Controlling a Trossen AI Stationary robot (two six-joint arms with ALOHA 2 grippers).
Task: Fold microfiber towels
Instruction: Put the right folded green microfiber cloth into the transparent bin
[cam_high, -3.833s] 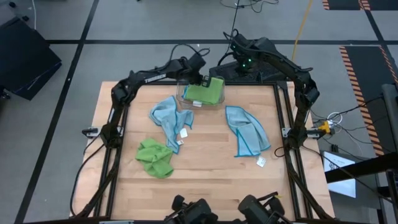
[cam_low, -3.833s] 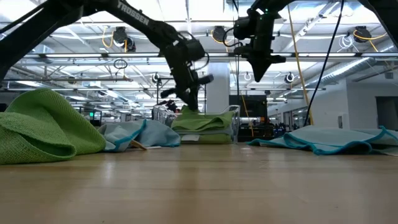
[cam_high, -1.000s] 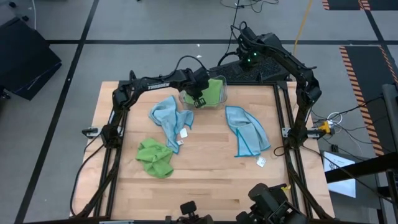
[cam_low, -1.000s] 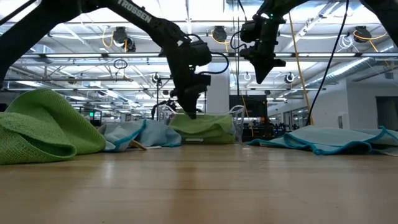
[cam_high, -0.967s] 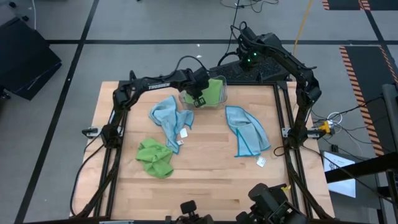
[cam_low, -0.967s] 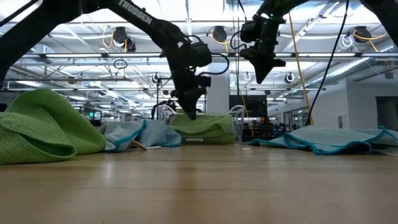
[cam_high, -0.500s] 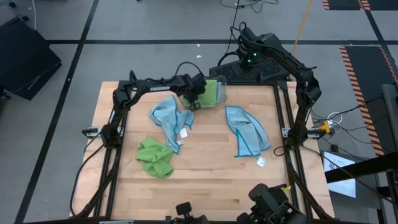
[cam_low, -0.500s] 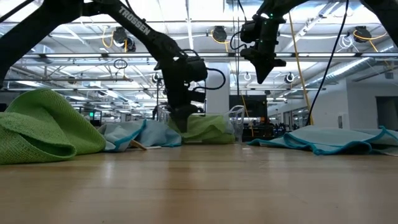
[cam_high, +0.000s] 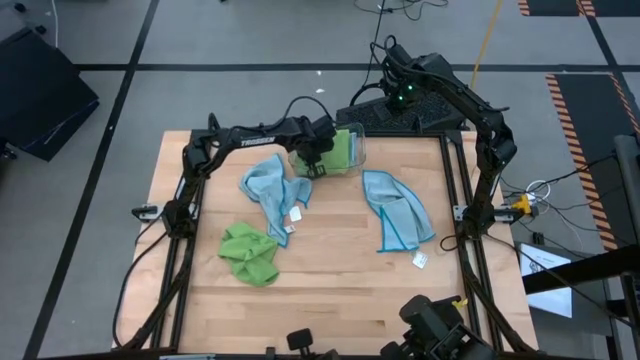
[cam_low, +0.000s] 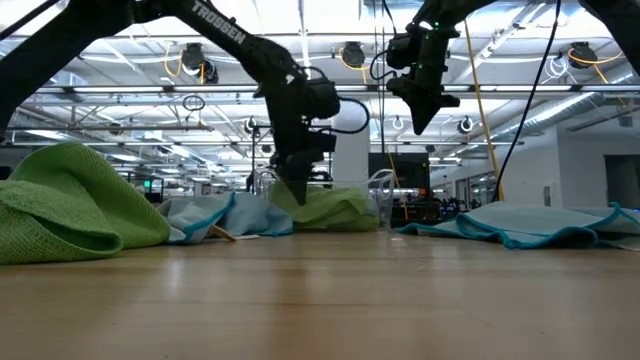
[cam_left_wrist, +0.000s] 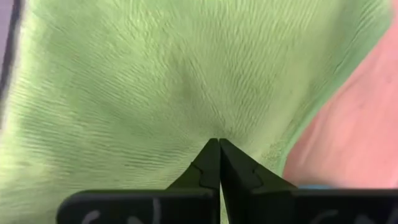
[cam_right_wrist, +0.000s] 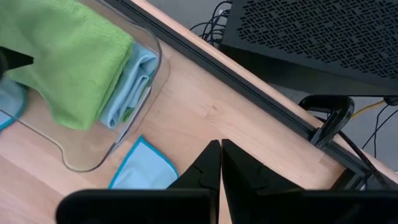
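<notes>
Several microfiber towels are in play: a lime green towel (cam_high: 338, 148) lies on top of a folded stack in the clear plastic bin (cam_high: 357, 160) at the far edge of the wooden table (cam_high: 330, 290), a light blue one showing beneath it in the right wrist view. The left gripper (cam_left_wrist: 219, 144) has its empty fingers shut and pressing on that green cloth, which puckers toward the tips. Loose towels wait on the boards: a crumpled blue towel (cam_high: 272, 190) just beside the bin, a bunched green towel (cam_high: 250, 254) nearer the front, and a second blue towel (cam_high: 398, 218) to the right. The right gripper (cam_right_wrist: 220, 144) hangs closed and empty above the table's back edge. If the towel is coming out, a straight, slow lift should keep the stack below undisturbed and the bin from tipping.
</notes>
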